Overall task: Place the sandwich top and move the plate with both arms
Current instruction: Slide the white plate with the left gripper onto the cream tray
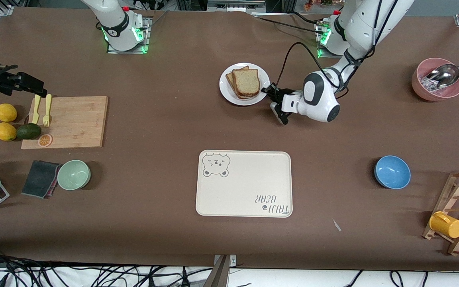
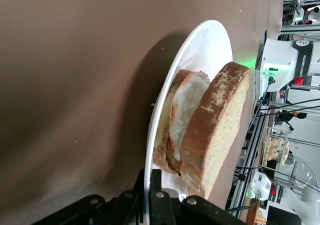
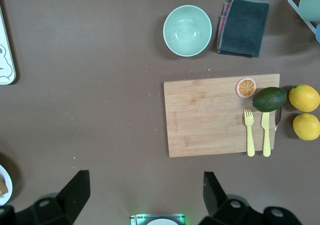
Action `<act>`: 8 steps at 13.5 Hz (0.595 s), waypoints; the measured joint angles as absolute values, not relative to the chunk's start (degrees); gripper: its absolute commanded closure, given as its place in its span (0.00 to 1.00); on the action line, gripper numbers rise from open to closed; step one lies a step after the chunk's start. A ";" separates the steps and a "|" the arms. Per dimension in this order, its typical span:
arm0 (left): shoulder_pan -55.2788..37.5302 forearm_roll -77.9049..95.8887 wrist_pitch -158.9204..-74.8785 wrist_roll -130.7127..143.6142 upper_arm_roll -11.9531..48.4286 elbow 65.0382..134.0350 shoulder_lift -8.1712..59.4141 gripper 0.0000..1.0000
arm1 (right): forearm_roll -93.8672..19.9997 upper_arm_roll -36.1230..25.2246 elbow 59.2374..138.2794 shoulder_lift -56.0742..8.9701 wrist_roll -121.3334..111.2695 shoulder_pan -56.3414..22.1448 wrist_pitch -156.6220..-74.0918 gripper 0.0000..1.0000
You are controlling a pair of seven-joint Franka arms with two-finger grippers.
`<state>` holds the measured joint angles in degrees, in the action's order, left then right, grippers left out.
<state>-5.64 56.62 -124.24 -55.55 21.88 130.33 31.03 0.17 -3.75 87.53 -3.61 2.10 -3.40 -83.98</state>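
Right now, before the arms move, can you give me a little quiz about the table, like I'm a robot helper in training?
1. True or false: the sandwich top already lies on the stack on the plate.
2. What does the left tool grip? A) the plate's rim B) a blue bowl C) a cream tray
3. Fill in: the yellow fork lies on the wooden ____.

Key: 1 true. 2 A: the wrist view shows the rim between its fingers. 3 cutting board; the right tool waits open, high over the table beside it.
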 measured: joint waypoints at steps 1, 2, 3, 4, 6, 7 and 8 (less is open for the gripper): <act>-5.04 56.62 -124.04 -55.42 21.87 129.75 31.03 1.00 | 0.17 -3.75 87.53 -3.71 2.11 -3.40 -84.00 0.00; -4.38 56.62 -123.93 -54.87 21.83 128.91 31.03 1.00 | 0.17 -3.74 87.53 -3.78 2.11 -3.40 -84.00 0.00; -3.71 56.62 -123.88 -53.77 21.73 127.95 31.04 1.00 | 0.17 -3.75 87.53 -3.82 2.11 -3.40 -84.01 0.00; -3.13 56.62 -123.58 -52.48 21.72 126.93 31.04 1.00 | 0.17 -3.75 87.53 -3.85 2.10 -3.40 -84.01 0.00; -2.43 58.50 -122.16 -50.20 21.69 124.77 31.05 1.00 | 0.17 -3.75 87.53 -3.87 2.11 -3.40 -84.02 0.00; -2.29 59.95 -121.24 -49.27 21.70 123.62 31.05 1.00 | 0.17 -3.75 87.52 -3.87 2.11 -3.40 -84.06 0.00; -2.21 60.68 -120.72 -47.94 21.70 122.35 31.05 1.00 | 0.17 -3.75 87.52 -3.87 2.11 -3.40 -84.12 0.00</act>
<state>-2.21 60.68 -120.72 -47.94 21.70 122.35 31.05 0.17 -3.75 87.52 -3.87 2.11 -3.40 -84.12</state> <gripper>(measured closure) 0.956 0.000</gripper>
